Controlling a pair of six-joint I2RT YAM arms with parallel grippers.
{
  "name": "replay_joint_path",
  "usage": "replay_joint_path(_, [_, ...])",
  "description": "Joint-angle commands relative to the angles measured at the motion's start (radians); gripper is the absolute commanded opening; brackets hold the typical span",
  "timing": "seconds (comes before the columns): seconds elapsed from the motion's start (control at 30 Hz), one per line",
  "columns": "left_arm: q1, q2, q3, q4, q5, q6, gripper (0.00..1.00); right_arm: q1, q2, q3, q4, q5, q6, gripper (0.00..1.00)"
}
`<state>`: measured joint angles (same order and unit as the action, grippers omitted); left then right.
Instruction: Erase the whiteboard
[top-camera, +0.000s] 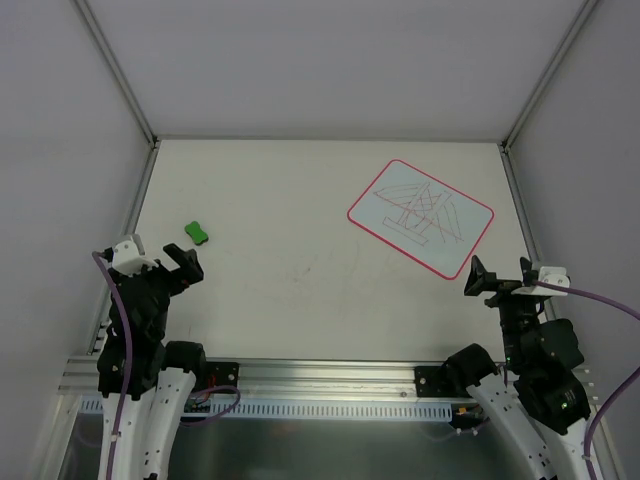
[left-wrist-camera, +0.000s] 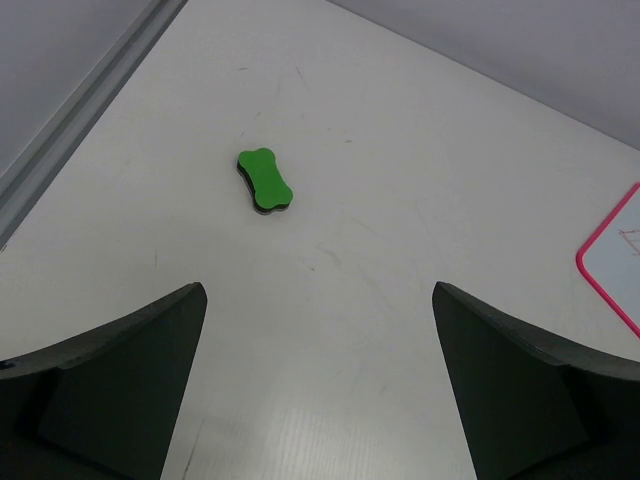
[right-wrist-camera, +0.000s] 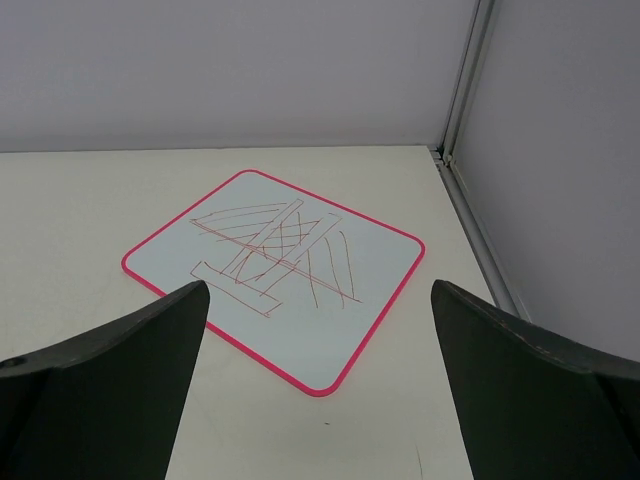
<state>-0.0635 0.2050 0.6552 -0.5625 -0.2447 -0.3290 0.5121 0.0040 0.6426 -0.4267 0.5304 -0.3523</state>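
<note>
Looking at my white table (top-camera: 300, 280), flat rounded-square whiteboard (top-camera: 421, 216), red-bordered and scribbled red, far right, small green bone-shaped block (top-camera: 197, 232) at left, just beyond my left gripper (left-wrist-camera: 318, 292), jaws apart, empty, right gripper (right-wrist-camera: 318, 288) likewise apart, near the board's corner.

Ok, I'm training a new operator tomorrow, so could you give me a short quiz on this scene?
1. Fill in: the left gripper and the right gripper both stand ____.
2. True or false: the whiteboard is already wiped clean.
3. The green block lies: A) on the whiteboard; B) apart from the whiteboard, just ahead of the left gripper; C) between the right gripper's fingers.
Key: 1 open; 2 false, scribbled lines cover it; 3 B.
</note>
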Motion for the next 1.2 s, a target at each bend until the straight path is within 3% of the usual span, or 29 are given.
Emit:
replay_joint_path(0.0, [0.013, 0.033, -0.011, 0.018, -0.022, -0.027, 0.99, -0.001, -0.073, 0.014, 0.055, -0.017, 0.010, 0.99])
replay_joint_path(0.13, [0.013, 0.167, 0.010, 0.015, -0.007, -0.042, 0.99, -0.001, -0.012, 0.029, 0.049, -0.058, 0.041, 0.99])
replay_joint_path(0.3, [0.013, 0.448, 0.122, 0.015, 0.045, -0.070, 0.99, -0.001, 0.129, 0.086, -0.009, -0.107, 0.127, 0.99])
replay_joint_path(0.37, [0.013, 0.569, 0.161, 0.015, 0.025, -0.087, 0.99, -0.001, 0.166, 0.100, -0.033, -0.118, 0.188, 0.99])
replay_joint_path(0.6, [0.017, 0.999, 0.340, 0.015, -0.134, -0.151, 0.99, -0.001, 0.338, 0.111, -0.125, -0.383, 0.208, 0.99])
replay_joint_path(0.67, [0.028, 1.113, 0.371, 0.015, -0.146, -0.198, 0.99, -0.001, 0.379, 0.109, -0.139, -0.374, 0.246, 0.99])
replay_joint_path(1.03, [0.119, 1.528, 0.649, 0.018, -0.096, -0.304, 0.99, -0.003, 0.318, 0.092, -0.144, -0.376, 0.266, 0.99])
replay_joint_path(1.17, [0.142, 1.648, 0.702, 0.018, -0.087, -0.312, 0.92, -0.001, 0.289, 0.088, -0.145, -0.372, 0.262, 0.99])
